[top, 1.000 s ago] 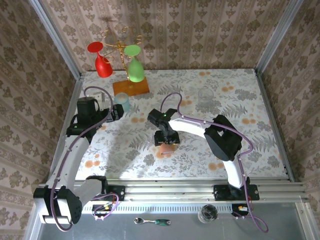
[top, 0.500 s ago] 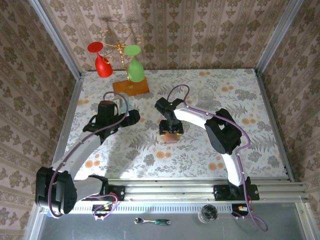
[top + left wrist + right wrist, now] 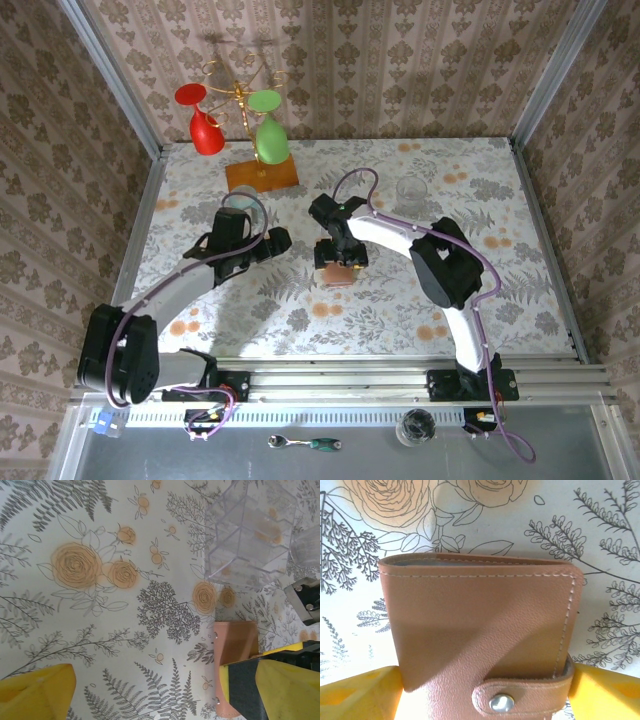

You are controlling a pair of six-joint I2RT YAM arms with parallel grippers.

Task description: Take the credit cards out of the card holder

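The card holder (image 3: 338,272), a tan-pink leather wallet, lies at the middle of the table with its snap tab (image 3: 520,700) fastened. My right gripper (image 3: 338,260) is shut on it, and its yellow fingers (image 3: 360,692) press against both side edges. A sliver of blue-grey lining shows along the wallet's top edge. The credit cards are hidden inside the closed wallet. My left gripper (image 3: 277,241) stands open just left of the wallet, its jaws wide apart. In the left wrist view the card holder (image 3: 235,642) sits partly behind the right-hand finger (image 3: 280,690).
A glass rack with an orange wooden base (image 3: 261,175) holds a red glass (image 3: 205,128) and a green glass (image 3: 270,138) at the back left. A clear tumbler (image 3: 411,188) stands at the back right. A clear tiered plastic holder is close to the wallet.
My left arm has swung right across the table toward the wallet. The right gripper carried the wallet a little farther from the near edge, then held still.
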